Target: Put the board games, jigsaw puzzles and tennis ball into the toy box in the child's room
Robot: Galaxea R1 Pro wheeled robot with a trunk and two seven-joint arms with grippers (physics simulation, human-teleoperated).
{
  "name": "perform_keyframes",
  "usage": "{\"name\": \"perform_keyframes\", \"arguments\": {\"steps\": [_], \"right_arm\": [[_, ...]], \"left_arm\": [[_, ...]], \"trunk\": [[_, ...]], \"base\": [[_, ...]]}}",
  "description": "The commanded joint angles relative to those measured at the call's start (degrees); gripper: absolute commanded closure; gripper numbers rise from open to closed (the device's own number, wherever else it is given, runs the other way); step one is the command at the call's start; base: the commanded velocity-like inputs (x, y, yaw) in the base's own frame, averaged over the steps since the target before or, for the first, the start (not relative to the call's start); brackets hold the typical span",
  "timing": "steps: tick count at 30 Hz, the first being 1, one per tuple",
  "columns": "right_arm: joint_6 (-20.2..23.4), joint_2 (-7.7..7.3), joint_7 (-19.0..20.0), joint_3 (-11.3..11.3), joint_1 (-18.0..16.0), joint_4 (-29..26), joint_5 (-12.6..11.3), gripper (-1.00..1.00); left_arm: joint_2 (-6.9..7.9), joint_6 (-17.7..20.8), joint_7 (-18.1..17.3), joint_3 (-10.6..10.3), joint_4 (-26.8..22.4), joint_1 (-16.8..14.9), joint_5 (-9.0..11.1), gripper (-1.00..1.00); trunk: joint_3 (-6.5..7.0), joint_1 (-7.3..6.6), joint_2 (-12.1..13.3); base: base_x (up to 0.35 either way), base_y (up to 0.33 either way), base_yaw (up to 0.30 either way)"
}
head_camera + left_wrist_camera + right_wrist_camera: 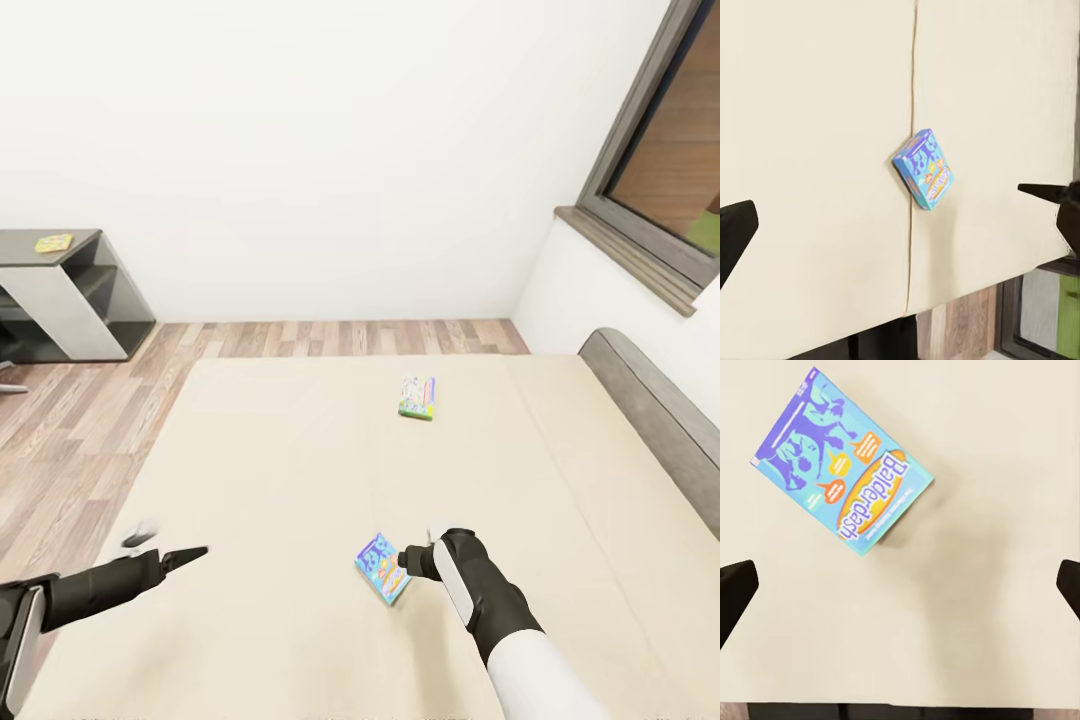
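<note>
Blue-purple board game (pixel 382 567) lying flat on the beige bed (pixel 300 470), just beside the right gripper (pixel 410 560) on its inner side, long axis slanted across the gripper's line; the right arm is much the nearer. Right fingers spread wide and empty, the box ahead of them, not between them. Left gripper (pixel 185 555) likewise parted, well apart. A second board game (pixel 417 397) rests farther up the mattress. Wood-plank floor, white walls, a dark cabinet (pixel 75 295) beyond.

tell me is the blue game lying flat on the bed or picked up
Lying flat: the blue game rests cover-up on the bed, the right end effector open beside it, not gripping it.
</note>
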Motion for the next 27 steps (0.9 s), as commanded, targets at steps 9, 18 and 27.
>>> {"name": "perform_keyframes", "arguments": {"steps": [9,18,27], "right_arm": [[0.2,0.00,-0.5,0.1,0.0,-0.1,-0.6,-1.00],[0.2,0.00,-0.5,0.1,0.0,-1.0,-0.6,-1.00],[0.2,0.00,-0.5,0.1,0.0,-1.2,-0.6,-1.00]], "left_arm": [[0.13,0.0,-3.4,4.2,0.3,-0.1,-0.4,-1.00],[0.20,0.0,-4.1,4.9,0.3,-0.1,-0.4,-1.00],[0.20,-0.1,-4.1,4.9,0.3,-0.1,-0.3,-1.00]], "trunk": [[-0.94,0.03,-0.1],[-1.78,0.03,-0.1],[-2.62,0.03,-0.1]], "base": [[0.000,0.000,0.000],[0.000,0.000,0.000],[0.000,0.000,0.000]]}}
